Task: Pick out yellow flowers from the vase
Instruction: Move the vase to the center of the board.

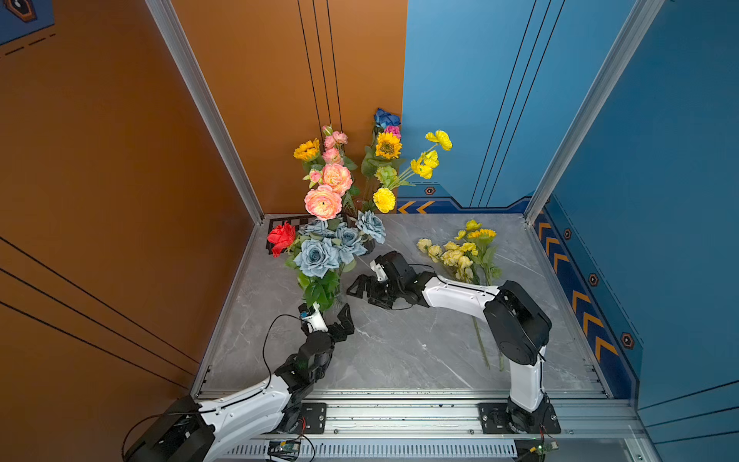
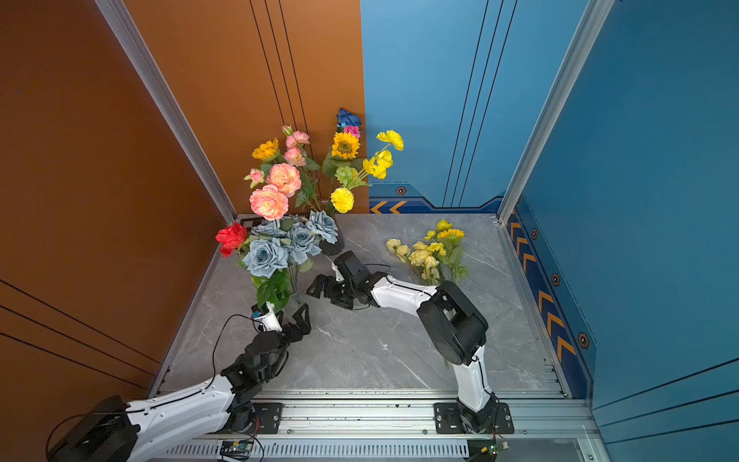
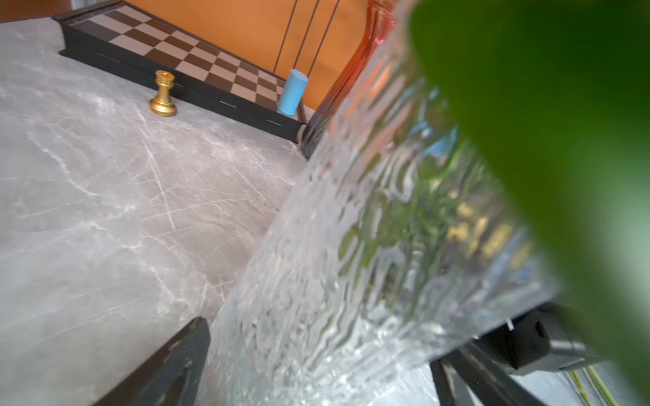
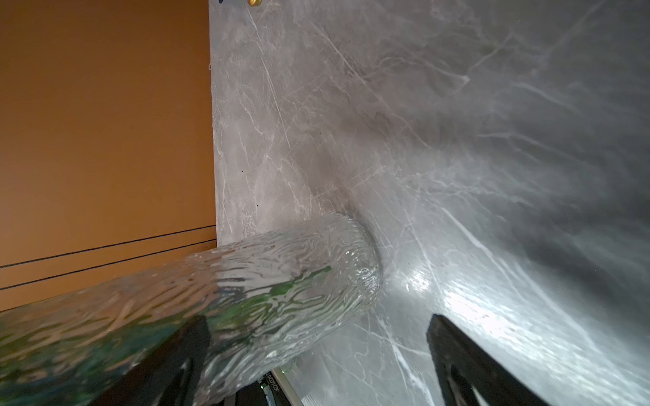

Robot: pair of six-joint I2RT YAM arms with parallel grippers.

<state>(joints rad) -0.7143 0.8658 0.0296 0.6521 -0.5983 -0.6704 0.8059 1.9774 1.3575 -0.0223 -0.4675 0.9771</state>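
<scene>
Grey marble tabletop (image 1: 400, 352) boxed in by an orange wall (image 1: 100, 160) and a blue wall (image 1: 660, 160).
Some yellow flowers (image 1: 460, 252) lie on the marble at the right, others stand upright near the back corner. The left gripper (image 1: 332, 316) is spread wide around the rippled glass vase (image 4: 299, 267), contact unclear. The right gripper (image 1: 362, 294) gapes empty beside it.

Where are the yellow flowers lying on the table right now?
In both top views, the loose yellow flowers lie on the right side of the table, toward the back, their stems running under the right arm.
</scene>
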